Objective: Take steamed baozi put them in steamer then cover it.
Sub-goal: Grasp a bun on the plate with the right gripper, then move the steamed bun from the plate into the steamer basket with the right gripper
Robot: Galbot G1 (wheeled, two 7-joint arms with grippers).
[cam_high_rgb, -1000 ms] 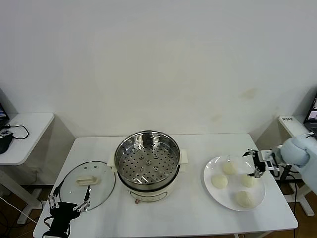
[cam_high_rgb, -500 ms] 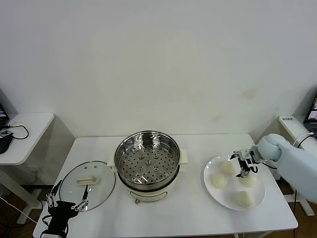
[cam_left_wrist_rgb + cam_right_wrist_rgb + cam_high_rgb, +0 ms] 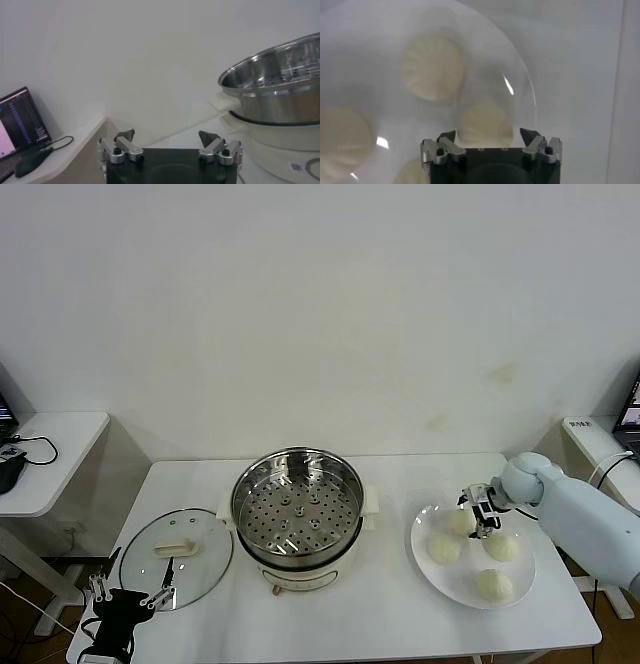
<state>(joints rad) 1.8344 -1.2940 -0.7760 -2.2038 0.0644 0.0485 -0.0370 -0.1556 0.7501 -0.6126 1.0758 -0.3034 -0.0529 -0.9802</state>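
Note:
Four cream-white baozi lie on a white plate [image 3: 455, 584] at the table's right: one at the back [image 3: 460, 523], one on the left [image 3: 443, 550], one on the right [image 3: 503, 548], one in front [image 3: 494, 585]. My right gripper [image 3: 480, 512] is open and empty, low over the plate beside the back baozi. In the right wrist view the gripper [image 3: 488, 135] has one baozi [image 3: 485, 122] just ahead between its open fingers. The steel steamer [image 3: 297, 514] stands empty at the centre. The glass cover [image 3: 177, 547] lies flat to its left. My left gripper [image 3: 128, 596] is open by the front left corner.
The steamer's steel wall [image 3: 280, 90] is close to my left gripper [image 3: 166, 136] in the left wrist view. A side table [image 3: 45, 454] with a laptop [image 3: 20, 122] stands to the left. The plate's bare rim [image 3: 520, 75] curves past the other baozi [image 3: 432, 67].
My right gripper has moved left from the plate's right edge to over the back baozi. My left gripper has stayed nearly still by the table's front left corner.

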